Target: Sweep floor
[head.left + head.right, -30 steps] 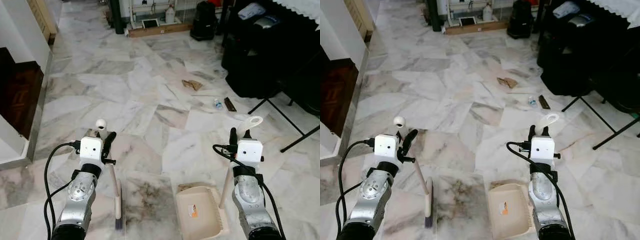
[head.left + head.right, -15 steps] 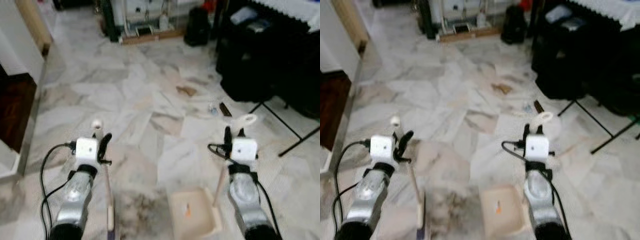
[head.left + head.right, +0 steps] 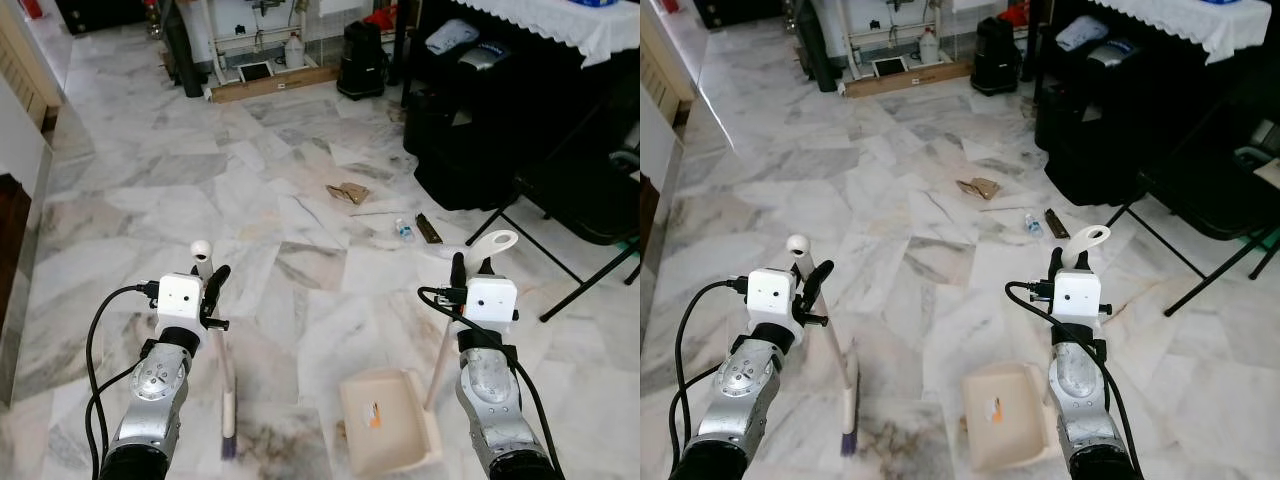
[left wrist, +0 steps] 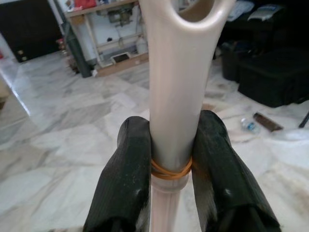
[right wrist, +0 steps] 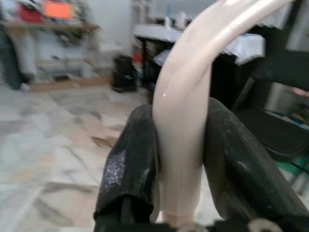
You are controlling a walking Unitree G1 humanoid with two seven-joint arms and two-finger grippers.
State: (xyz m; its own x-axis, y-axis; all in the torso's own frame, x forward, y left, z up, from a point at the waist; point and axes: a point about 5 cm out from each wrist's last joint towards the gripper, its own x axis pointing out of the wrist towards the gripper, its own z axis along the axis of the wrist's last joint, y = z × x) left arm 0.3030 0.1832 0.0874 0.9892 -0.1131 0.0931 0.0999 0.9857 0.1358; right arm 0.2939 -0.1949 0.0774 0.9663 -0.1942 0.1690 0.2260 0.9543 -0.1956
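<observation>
The step in hand looks like carrying both tools toward the litter ahead, and doing it well means keeping the broom (image 3: 225, 385) bristles low and trailing and the dustpan (image 3: 388, 420) tray level, then stopping short of the scraps so the broom can draw them toward the pan. The left pincer (image 3: 210, 290) is clamped on the broom's pale handle, its two black fingers (image 4: 126, 179) pressed to either side just above an orange rubber band (image 4: 170, 169); the forearm reaches forward and the bristle head hangs below and a little ahead of it, near the marble floor (image 3: 300, 230). The right pincer (image 3: 470, 270) grips the dustpan's curved handle likewise, with the tray below and to its left. The crumpled brown paper (image 3: 347, 192), small bottle (image 3: 402, 229) and dark strip (image 3: 431, 230) lie well ahead of both pincers.
</observation>
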